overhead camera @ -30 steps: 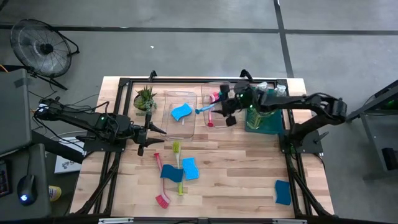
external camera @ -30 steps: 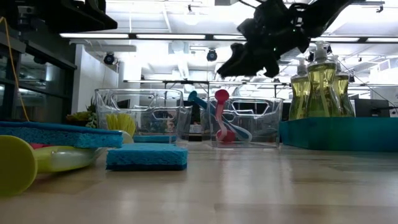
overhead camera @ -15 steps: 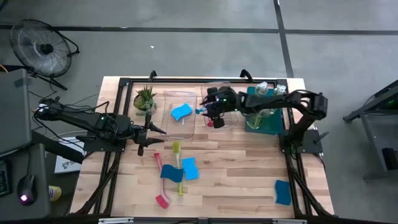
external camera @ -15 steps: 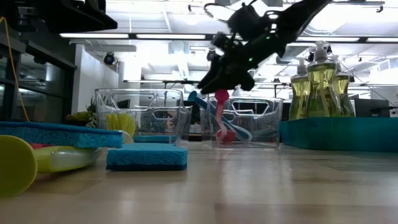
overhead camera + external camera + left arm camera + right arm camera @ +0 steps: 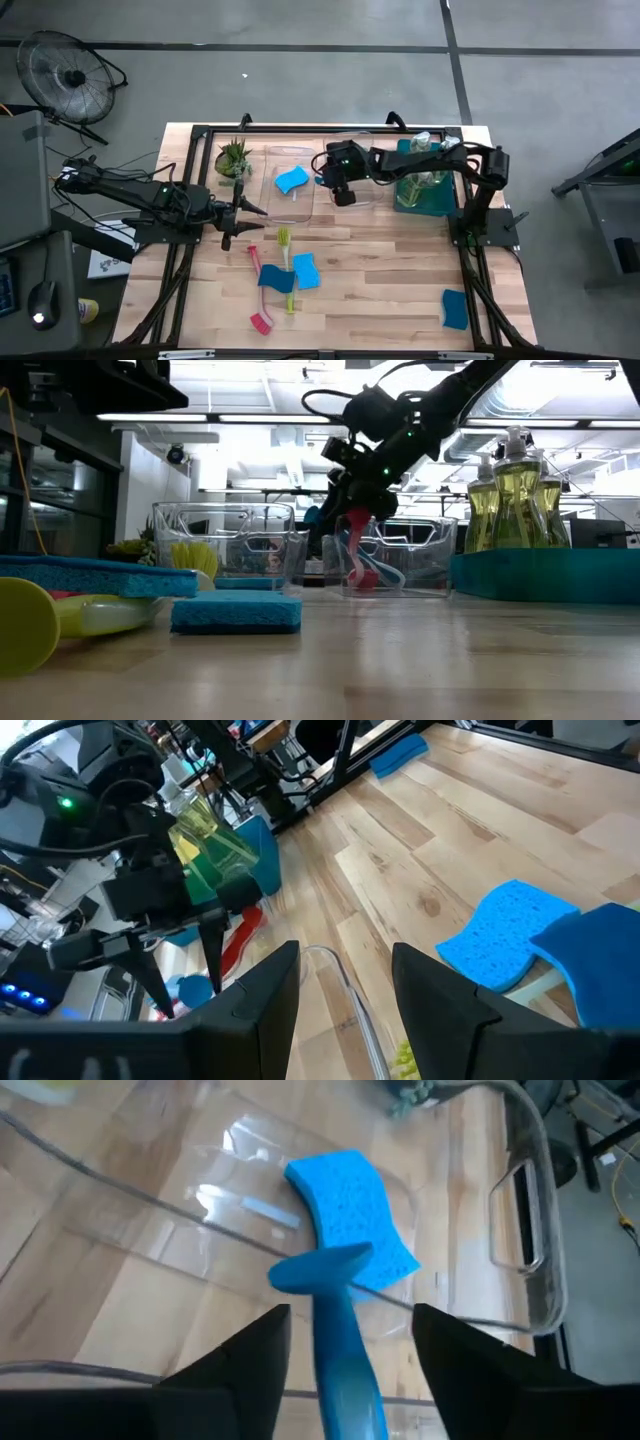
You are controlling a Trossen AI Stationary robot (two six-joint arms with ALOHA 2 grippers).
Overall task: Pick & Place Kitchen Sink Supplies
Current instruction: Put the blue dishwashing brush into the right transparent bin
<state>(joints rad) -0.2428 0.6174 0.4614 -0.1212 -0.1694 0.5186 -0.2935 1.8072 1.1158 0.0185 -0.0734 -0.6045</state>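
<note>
A teal dish brush (image 5: 335, 1340) lies in a clear bin (image 5: 352, 172), its handle end (image 5: 320, 1267) sticking out over the bin's left rim. My right gripper (image 5: 352, 1315) is open, with a finger on either side of that handle and a gap on both sides. A red brush (image 5: 355, 545) leans in the same bin. A blue sponge (image 5: 350, 1215) lies in the neighbouring clear bin (image 5: 290, 180). My left gripper (image 5: 243, 210) waits open above the table's left part. Soap bottles (image 5: 515, 490) stand in a teal bin (image 5: 425, 192).
A spiky potted plant (image 5: 233, 158) stands at the far left. On the table's middle lie a red brush (image 5: 258, 290), a yellow-green brush (image 5: 286, 260) and blue sponges (image 5: 305, 270). Another sponge (image 5: 455, 308) lies near the right front corner.
My right gripper has gone toward the table's left edge and down, from above the brushes' bin to the teal brush's handle at the clear bin's left rim, tipping further downward as it went.
</note>
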